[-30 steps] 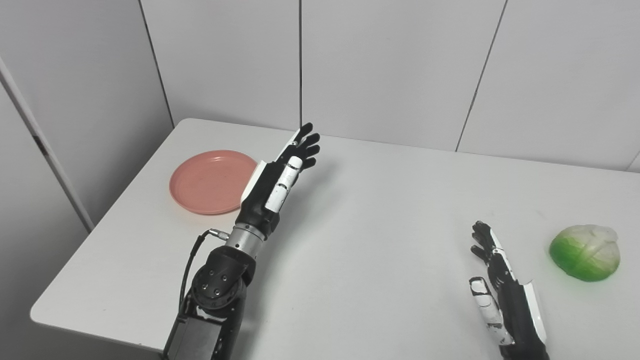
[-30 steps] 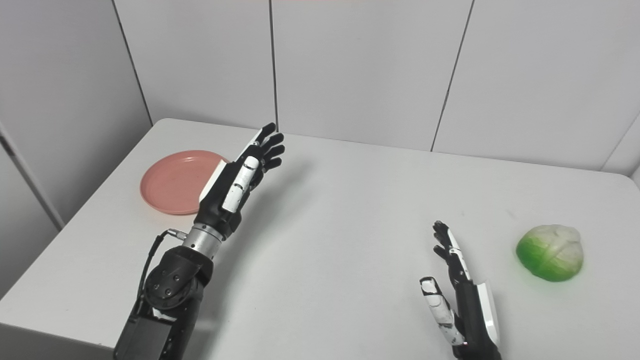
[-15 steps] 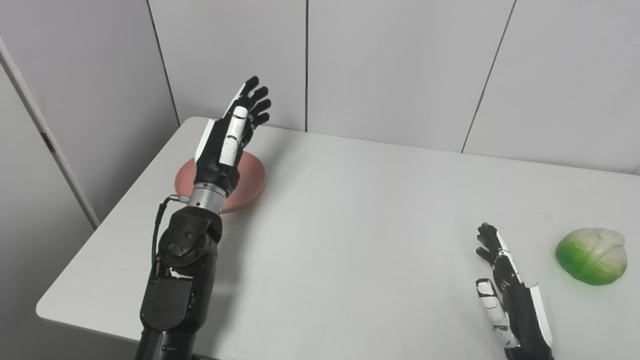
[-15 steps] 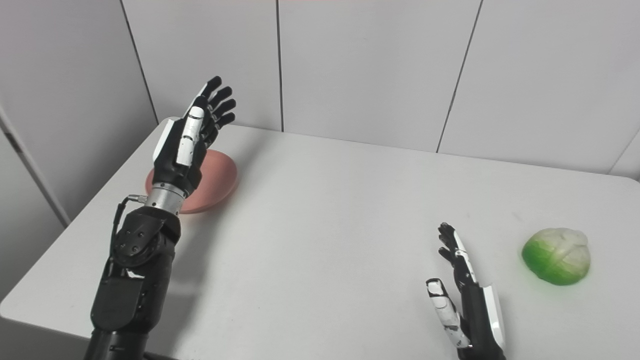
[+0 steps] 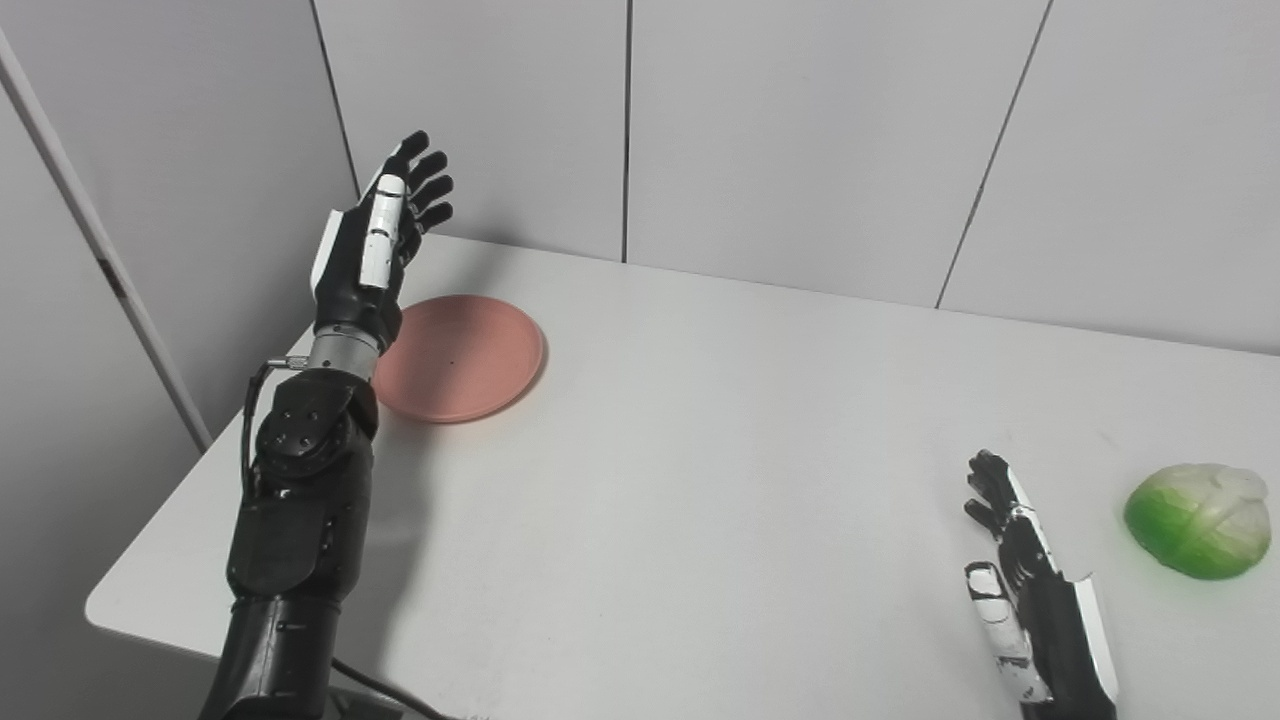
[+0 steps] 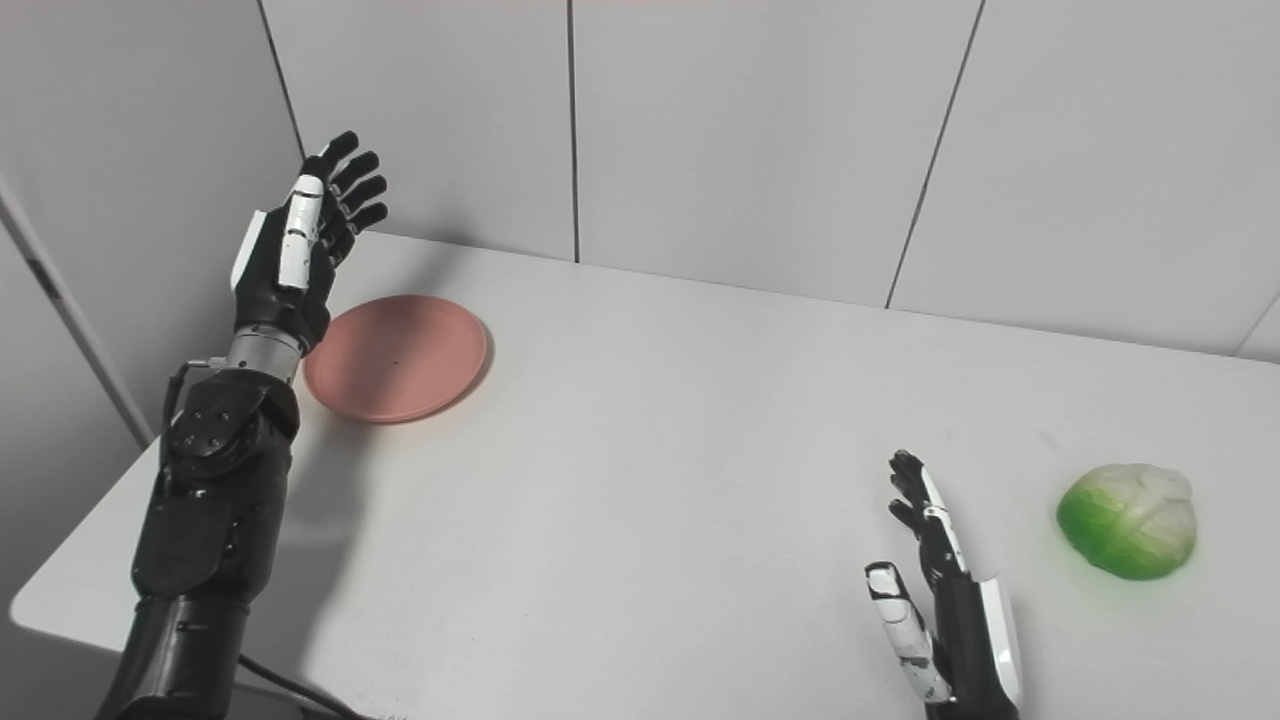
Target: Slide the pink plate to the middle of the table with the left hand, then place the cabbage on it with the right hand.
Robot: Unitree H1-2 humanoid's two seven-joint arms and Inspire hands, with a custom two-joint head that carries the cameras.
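Note:
The pink plate (image 5: 462, 356) lies flat near the table's far left corner. My left hand (image 5: 372, 250) is raised above the table at the plate's left side, open, fingers pointing up and away, holding nothing. The cabbage (image 5: 1198, 519), green below and whitish on top, rests near the right edge of the table. My right hand (image 5: 1025, 590) stands open at the front right, palm turned left, a short way left of the cabbage and not touching it.
The white table (image 5: 720, 450) has rounded corners, and its left edge runs close under my left arm. Grey wall panels (image 5: 800, 130) stand right behind the table and along its left side.
My left hand has swung left and upward, from the plate's right side, across it, to its left side. The camera has shifted a little. The right hand, plate and cabbage stay put.

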